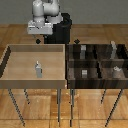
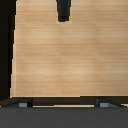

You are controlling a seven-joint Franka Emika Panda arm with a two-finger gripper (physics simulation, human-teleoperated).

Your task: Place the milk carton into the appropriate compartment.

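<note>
Nothing done yet: milk carton (image 1: 38, 69) stood upright and ungrasped in light wooden bin (image 1: 10, 62), well below and in front of jaws (image 1: 39, 39), which held nothing, opening indiscernible; pickup and transfer to dark divided bin (image 1: 98, 62) remained.

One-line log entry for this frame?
phase: pre-grasp | hand: above far edge of light bin, holding nothing | milk carton: upright in light bin | dark bin: divided, small grey blocks inside
</note>
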